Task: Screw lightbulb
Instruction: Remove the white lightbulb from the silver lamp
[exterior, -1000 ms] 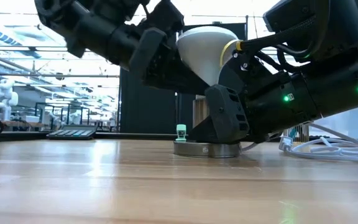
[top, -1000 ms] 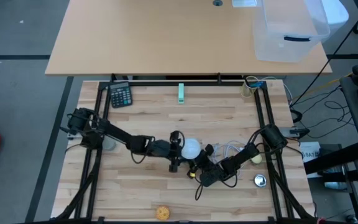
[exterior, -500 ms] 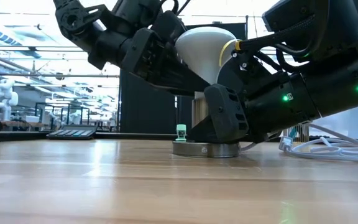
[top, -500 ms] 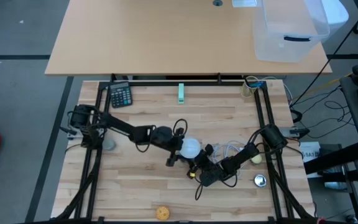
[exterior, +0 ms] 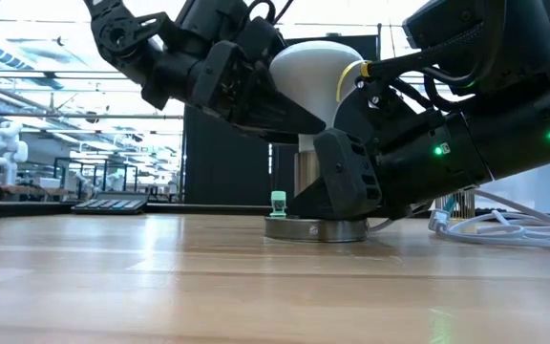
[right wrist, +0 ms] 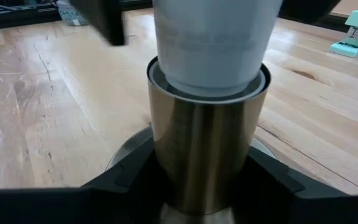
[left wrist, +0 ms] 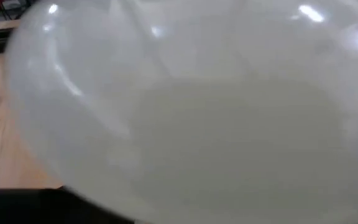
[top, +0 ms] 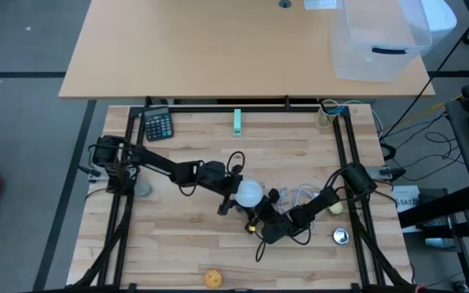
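My right gripper [right wrist: 207, 186] is low at the table, clamped around the brass socket [right wrist: 205, 143] so the socket cannot spin. In the right wrist view my two dark fingers sit against its sides, just above the round metal base [exterior: 316, 229]. I judge that this is the reason for the split of work: one arm pins the fitting, the other is free to turn the glass.

The lightbulb [top: 250, 194] stands upright near the middle of the wooden table [top: 186, 236], its narrow end down inside the socket mouth and its frosted globe [exterior: 306, 69] on top. A thin rim of the socket shows around the bulb's neck [right wrist: 213, 50], so it looks seated, though I cannot tell how far the threads have taken.

My left gripper [top: 231, 192] reaches in from the left and meets the globe at its left side. In the low view its fingers [exterior: 285, 105] lie against the globe's flank, and the left wrist view is filled almost wholly by white glass [left wrist: 191, 112]. The jaws stand wide, as the round globe demands, and I judge them to be gripping it, but the contact on the far side is hidden.

The bulb thus sits between my two grippers: left on the globe above, right on the socket below.
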### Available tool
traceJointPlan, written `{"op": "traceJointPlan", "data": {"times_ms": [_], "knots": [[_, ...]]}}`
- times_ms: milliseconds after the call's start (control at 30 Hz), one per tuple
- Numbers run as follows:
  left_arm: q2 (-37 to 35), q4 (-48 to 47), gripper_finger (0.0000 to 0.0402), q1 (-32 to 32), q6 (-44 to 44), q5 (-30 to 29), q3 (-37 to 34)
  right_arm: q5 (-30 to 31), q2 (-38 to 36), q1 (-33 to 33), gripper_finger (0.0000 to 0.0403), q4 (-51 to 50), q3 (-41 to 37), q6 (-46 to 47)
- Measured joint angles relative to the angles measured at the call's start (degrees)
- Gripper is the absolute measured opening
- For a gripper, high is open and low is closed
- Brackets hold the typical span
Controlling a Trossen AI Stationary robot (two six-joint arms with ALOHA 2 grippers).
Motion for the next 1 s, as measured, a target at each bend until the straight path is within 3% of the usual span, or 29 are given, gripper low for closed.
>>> {"op": "traceJointPlan", "data": {"times_ms": [600, 900, 1000], "knots": [[-4.47, -4.4, 0.0262, 0.04, 1.49, 1.2, -0.09, -0.2, -0.02, -0.02, 0.0183, 0.02, 0.04, 0.0], [-4.47, -4.03, 0.02, -1.16, -2.71, -2.94, -0.09, 0.02, -0.02, 0.0, 0.0183, 0.0, 0.02, 0.04], [-4.47, -4.0, 0.0189, -2.55, -4.28, -6.91, -0.09, 0.1, -0.02, -0.04, 0.0183, 0.0, 0.02, 0.05]]}}
